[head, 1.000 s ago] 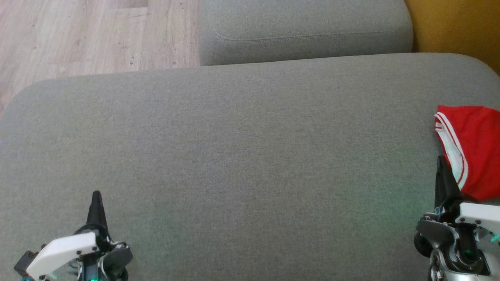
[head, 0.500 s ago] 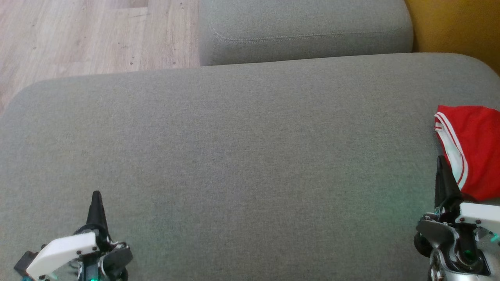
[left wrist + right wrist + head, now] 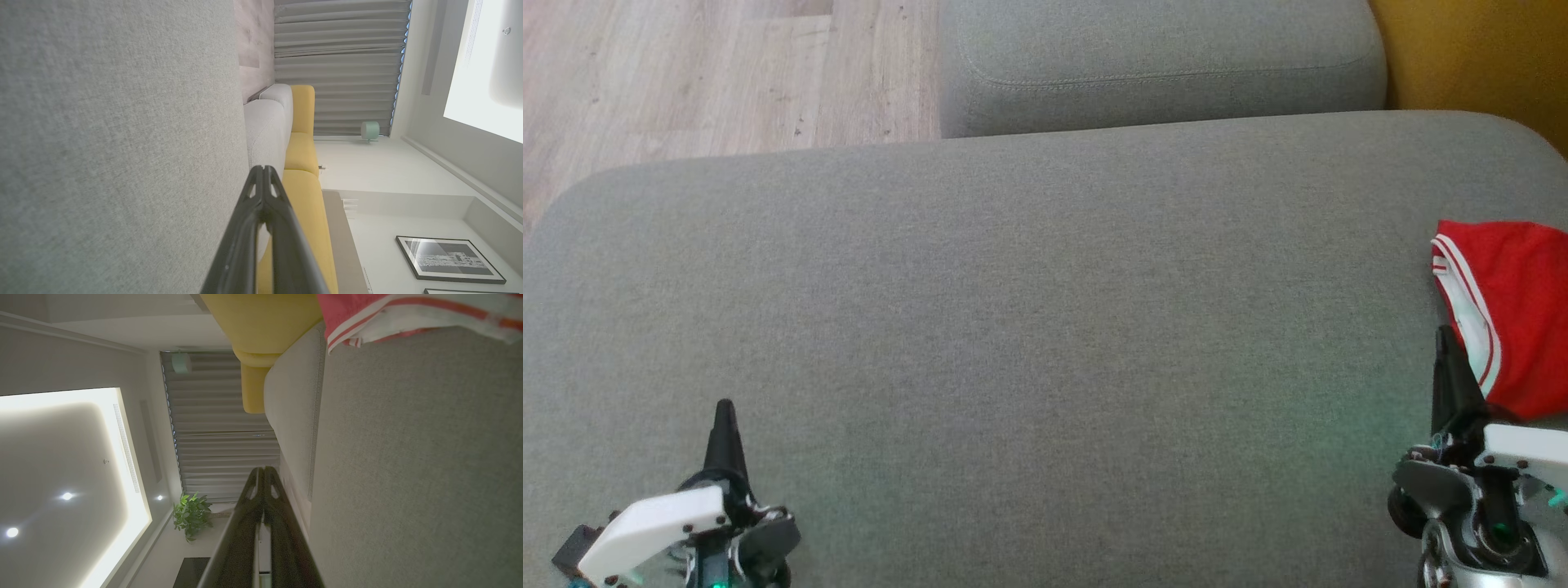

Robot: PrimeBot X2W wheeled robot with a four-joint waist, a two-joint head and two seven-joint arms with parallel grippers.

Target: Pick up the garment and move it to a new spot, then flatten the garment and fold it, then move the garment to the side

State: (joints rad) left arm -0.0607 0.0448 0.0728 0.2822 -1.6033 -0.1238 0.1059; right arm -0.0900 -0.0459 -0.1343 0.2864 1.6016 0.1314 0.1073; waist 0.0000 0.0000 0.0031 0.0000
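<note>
As the garment point(image 3: 1515, 314) lies at the far right edge of the sofa point(image 3: 1013, 310), just beside the right gripper point(image 3: 1444, 335) & to its right, that arm is much nearer. Its long axis runs approx. along the fingers. The right gripper & left gripper point(image 3: 724, 408) are closed, empty.

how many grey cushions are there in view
2. The large grey cushion spans the head view's foreground, red garment at its right edge; the smaller grey cushion sits behind it. Others may lie outside the frame.
</note>
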